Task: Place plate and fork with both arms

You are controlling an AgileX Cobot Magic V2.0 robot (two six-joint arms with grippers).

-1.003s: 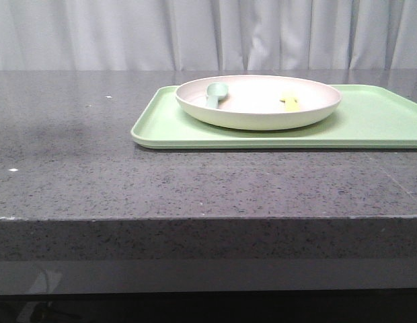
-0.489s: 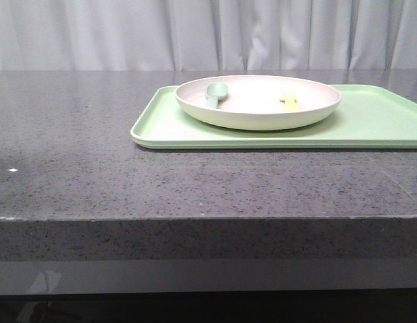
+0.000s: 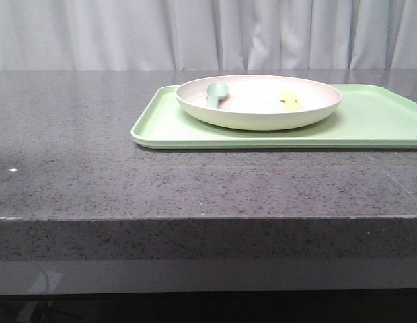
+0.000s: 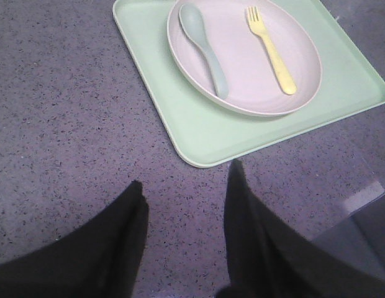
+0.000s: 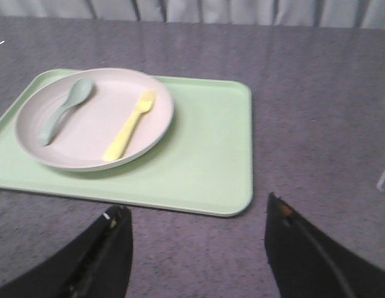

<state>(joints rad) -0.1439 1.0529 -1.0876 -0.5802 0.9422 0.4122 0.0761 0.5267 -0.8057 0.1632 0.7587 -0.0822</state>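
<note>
The plate point(image 3: 258, 102) sat on the tray point(image 3: 370, 124), the fork point(image 4: 271, 49) at its 3 o'clock. Both the left gripper point(image 4: 185, 191) and right gripper point(image 5: 199, 223) hung empty, fingers apart.

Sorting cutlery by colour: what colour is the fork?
Bright yellow; the fork shows best in the left wrist view.

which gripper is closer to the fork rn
Hard to call. Neither touches the fork: the left gripper hangs open just off the tray's corner; the right gripper hangs open off its long edge.

One plate point(image 3: 258, 102), one fork point(image 4: 271, 50), one spoon point(image 4: 203, 48), one green tray point(image 3: 376, 121) sitting on one grey countertop point(image 3: 128, 182).
</note>
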